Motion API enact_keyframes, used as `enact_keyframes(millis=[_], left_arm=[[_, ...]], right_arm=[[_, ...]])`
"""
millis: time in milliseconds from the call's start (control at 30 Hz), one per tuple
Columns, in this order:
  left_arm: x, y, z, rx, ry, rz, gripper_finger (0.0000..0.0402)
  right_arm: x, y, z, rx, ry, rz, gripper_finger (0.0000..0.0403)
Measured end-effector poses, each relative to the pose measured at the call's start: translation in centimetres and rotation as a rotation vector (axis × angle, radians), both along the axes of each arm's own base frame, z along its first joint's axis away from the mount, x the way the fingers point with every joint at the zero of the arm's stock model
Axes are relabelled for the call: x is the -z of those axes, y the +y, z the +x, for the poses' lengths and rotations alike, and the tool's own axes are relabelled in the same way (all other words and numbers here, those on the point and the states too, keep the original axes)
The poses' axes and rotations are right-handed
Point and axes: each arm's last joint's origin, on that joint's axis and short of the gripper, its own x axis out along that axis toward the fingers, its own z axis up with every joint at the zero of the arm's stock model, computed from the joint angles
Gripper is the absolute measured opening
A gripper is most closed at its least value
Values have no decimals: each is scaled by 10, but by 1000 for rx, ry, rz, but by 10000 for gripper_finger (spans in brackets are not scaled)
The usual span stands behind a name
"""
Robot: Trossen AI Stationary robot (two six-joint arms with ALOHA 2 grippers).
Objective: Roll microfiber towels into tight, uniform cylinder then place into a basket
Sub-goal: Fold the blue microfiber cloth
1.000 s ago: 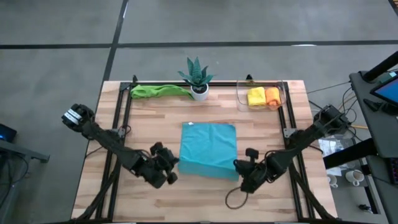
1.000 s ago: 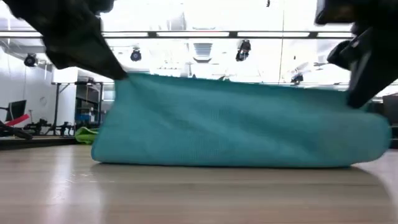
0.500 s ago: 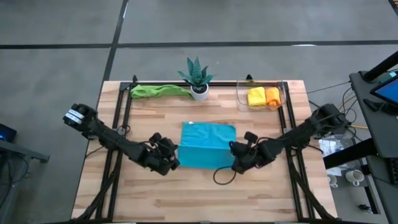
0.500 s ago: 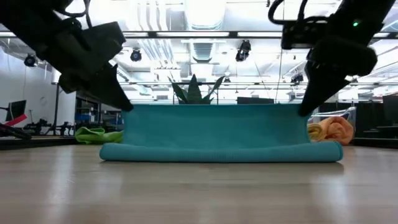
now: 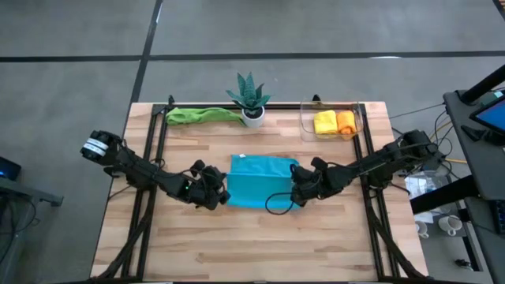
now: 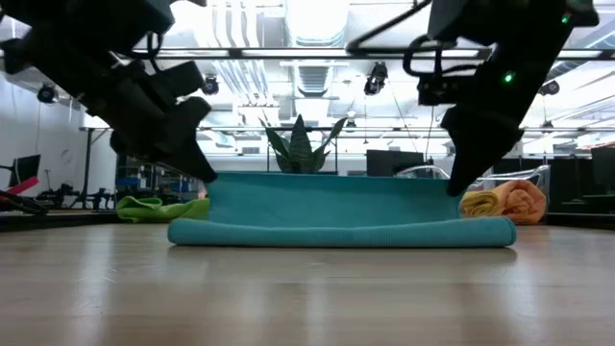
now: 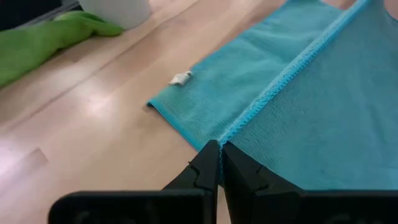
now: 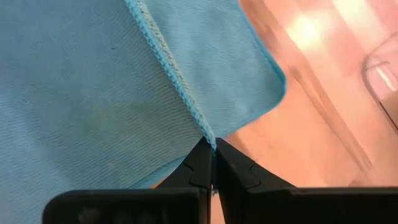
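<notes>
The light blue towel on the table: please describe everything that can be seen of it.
The light blue towel is a soft, finely ribbed cloth with a stitched hem and a small white tag near one corner. It lies mid-table on the wooden table, its near part folded over the far part, leaving a rounded fold along the front. The left gripper and the right gripper are each shut on a corner of the folded-over edge, held raised.

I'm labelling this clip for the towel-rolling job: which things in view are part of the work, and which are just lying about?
Part of the job:
- blue towel, pinched by the left end effector and right end effector
- green towel
- basket holding a yellow roll and an orange roll

Lying about:
- potted plant
</notes>
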Motion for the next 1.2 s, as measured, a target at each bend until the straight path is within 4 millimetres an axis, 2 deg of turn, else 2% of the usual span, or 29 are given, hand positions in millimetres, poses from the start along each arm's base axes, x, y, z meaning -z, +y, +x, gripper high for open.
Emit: enact_keyframes(millis=[267, 600, 1200], left_arm=[[3, 18, 6, -41, 32, 19, 0], [27, 25, 18, -67, 100, 17, 0], [27, 45, 22, -148, 96, 69, 0]], right_arm=[[4, -18, 1, 42, 19, -8, 9], [5, -34, 3, 57, 43, 13, 8], [19, -48, 10, 75, 61, 22, 8]])
